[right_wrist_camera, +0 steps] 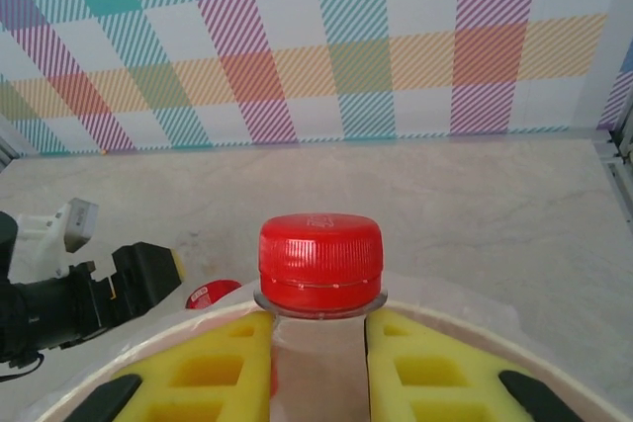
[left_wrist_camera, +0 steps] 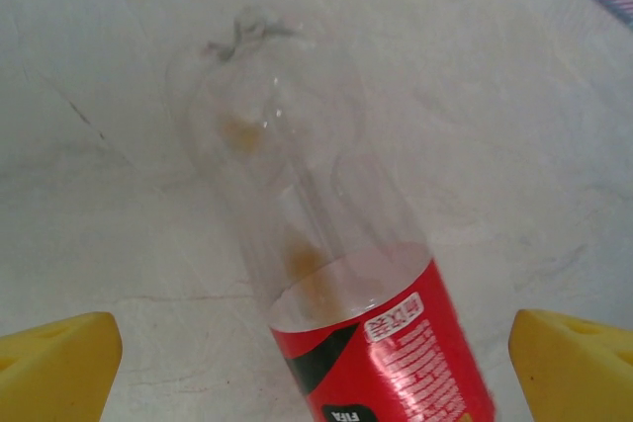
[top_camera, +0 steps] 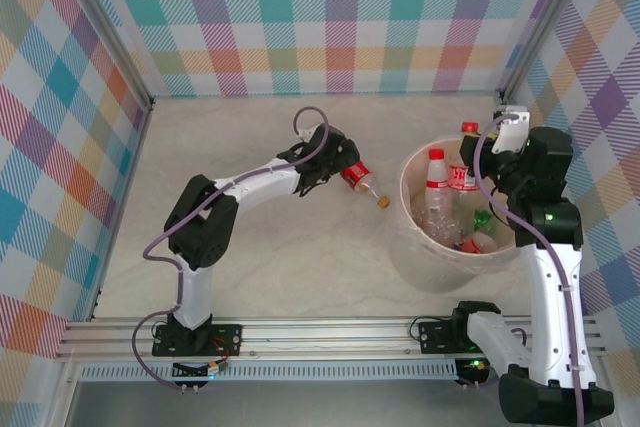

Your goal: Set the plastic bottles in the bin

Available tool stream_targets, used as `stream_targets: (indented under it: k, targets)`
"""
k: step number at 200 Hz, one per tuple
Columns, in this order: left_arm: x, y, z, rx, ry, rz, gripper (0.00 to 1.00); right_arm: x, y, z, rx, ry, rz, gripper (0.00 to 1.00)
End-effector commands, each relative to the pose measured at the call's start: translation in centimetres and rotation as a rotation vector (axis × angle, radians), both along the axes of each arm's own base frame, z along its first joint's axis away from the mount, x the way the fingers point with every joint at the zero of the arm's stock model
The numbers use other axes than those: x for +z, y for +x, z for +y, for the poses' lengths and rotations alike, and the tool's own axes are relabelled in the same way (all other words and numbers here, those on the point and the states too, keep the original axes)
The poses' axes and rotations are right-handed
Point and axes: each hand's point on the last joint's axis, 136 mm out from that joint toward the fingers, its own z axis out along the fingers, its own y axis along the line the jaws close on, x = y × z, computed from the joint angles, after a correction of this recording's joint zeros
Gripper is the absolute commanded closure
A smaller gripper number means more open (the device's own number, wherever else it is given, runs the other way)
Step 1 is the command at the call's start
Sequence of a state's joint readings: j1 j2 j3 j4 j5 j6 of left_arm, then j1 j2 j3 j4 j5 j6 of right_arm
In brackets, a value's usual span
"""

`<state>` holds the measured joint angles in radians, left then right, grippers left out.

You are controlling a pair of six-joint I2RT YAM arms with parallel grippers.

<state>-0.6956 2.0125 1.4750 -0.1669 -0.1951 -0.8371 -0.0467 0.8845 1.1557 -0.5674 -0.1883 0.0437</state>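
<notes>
Bin (top_camera: 405,237) standing on counter (top_camera: 300,267) by your right arm, several bottles (top_camera: 440,215) lying inside already. Left of it, orange-capped bottle (left_wrist_camera: 381,343) lying on counter. Your left claw (left_wrist_camera: 316,355) straddling it, fingers spread, not touching. Bottle looking empty, so likely light, thin-walled, slick, prone to denting or rolling. Closing on labelled barrel looks best. Farther, your right claw (right_wrist_camera: 318,343) pinching red-capped bottle (right_wrist_camera: 319,262) at neck over bin's far rim.
</notes>
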Motion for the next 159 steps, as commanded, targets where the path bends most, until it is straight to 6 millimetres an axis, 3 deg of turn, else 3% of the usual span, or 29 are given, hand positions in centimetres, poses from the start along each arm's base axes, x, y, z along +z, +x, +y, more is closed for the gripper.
stream_targets:
  k: [1,56,126,159]
  targets:
    - [-0.3,-0.3,-1.2,-0.003,-0.021,0.034,0.00,-2.7,-1.4,0.7,0.034,0.022,0.102,0.77]
    - [-3.0,-0.6,-2.5,0.002,-0.047,0.094,0.00,-2.0,-1.2,1.0,0.055,0.029,0.083,0.77]
    - [-4.6,0.4,-3.9,-0.009,-0.090,0.103,0.00,-2.0,-1.2,1.3,0.071,0.036,0.087,0.77]
    - [-5.1,0.3,-3.4,0.001,-0.095,0.111,0.15,-2.3,-1.2,1.7,0.089,0.052,0.100,0.77]
